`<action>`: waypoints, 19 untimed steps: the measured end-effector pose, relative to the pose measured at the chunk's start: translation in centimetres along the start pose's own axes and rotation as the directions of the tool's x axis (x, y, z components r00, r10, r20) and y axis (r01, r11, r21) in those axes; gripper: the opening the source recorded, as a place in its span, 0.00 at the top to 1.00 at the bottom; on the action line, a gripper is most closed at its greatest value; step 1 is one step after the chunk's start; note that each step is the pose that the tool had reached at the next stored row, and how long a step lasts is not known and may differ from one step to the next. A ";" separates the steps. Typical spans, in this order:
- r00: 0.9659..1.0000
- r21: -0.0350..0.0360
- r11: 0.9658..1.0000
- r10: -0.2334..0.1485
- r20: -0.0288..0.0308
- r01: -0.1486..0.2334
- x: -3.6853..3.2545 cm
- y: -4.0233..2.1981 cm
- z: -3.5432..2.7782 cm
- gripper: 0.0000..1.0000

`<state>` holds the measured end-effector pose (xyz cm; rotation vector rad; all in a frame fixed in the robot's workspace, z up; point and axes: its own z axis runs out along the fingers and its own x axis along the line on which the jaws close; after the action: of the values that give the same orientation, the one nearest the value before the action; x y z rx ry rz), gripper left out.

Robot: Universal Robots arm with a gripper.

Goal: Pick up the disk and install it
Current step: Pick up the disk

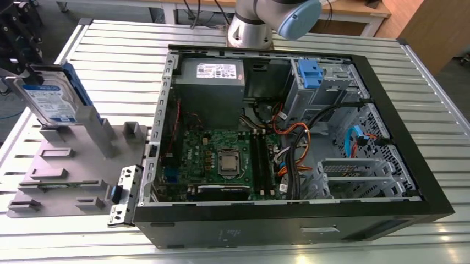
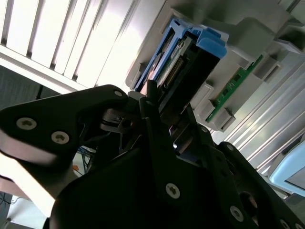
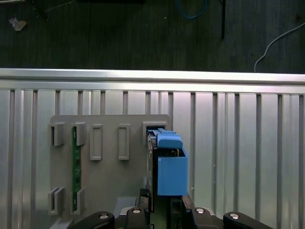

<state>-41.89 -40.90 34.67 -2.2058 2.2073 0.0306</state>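
The disk, a silver drive with a white-and-blue label in a blue bracket, hangs on edge just above a slot of the grey holder at the exterior view's left. My gripper is at its upper end. In both wrist views the black fingers lie one against each face of the disk, so the gripper looks shut on it. The disk is out of the holder, held in my gripper.
An open computer case lies on the slatted metal table, with a blue clip on its drive cage at the back. A green memory stick sits in another holder slot. The table edge is just past the holder.
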 end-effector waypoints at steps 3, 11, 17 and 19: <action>1.000 0.000 1.000 0.000 0.000 0.000 -0.02 0.00 -0.76 0.65; 1.000 0.000 1.000 0.000 0.000 0.000 -0.08 -0.01 -2.82 0.65; 1.000 0.000 1.000 0.000 0.000 0.000 -0.11 -0.01 -3.96 0.65; 1.000 0.000 1.000 0.000 0.000 0.000 -0.13 -0.01 -4.41 0.65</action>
<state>-41.88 -40.90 39.09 -2.2057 2.2072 0.0305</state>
